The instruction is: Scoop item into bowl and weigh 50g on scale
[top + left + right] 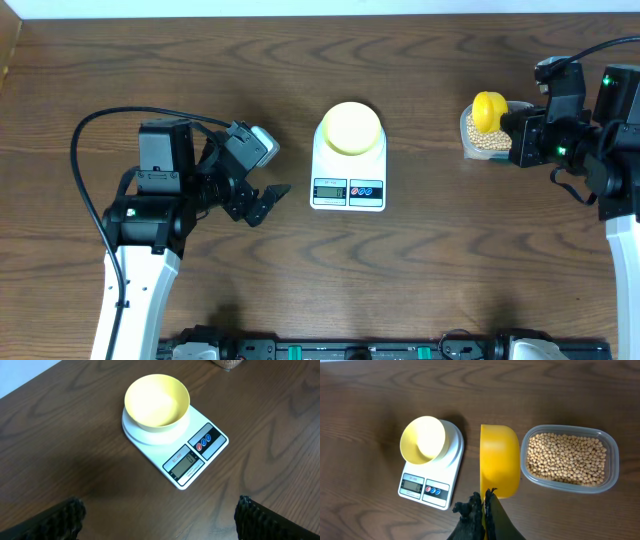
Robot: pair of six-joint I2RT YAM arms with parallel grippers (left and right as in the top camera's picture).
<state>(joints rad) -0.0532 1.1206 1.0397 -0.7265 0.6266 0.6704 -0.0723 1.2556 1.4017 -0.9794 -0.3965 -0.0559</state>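
The pale yellow-green bowl (pixel 350 128) (pixel 156 402) (pixel 422 440) stands empty on the white scale (pixel 348 190) (pixel 192 460) (pixel 427 487) at mid-table. To the right, tan beans (pixel 487 145) (pixel 567 457) fill a clear tub (pixel 615 460). My right gripper (pixel 515 125) (pixel 485 497) is shut on the handle of a bright yellow scoop (pixel 489 110) (pixel 499 460), held on edge over the tub's left rim; its inside is hidden. Left of the scale, my left gripper (pixel 268 200) (pixel 160 510) hangs open above bare wood, with nothing between its fingers (pixel 70 515).
The wooden table's far edge (pixel 300 12) meets a white wall. A strip of black hardware (pixel 350 348) runs along the near edge. The left arm's cable (pixel 90 130) loops over the table at the left.
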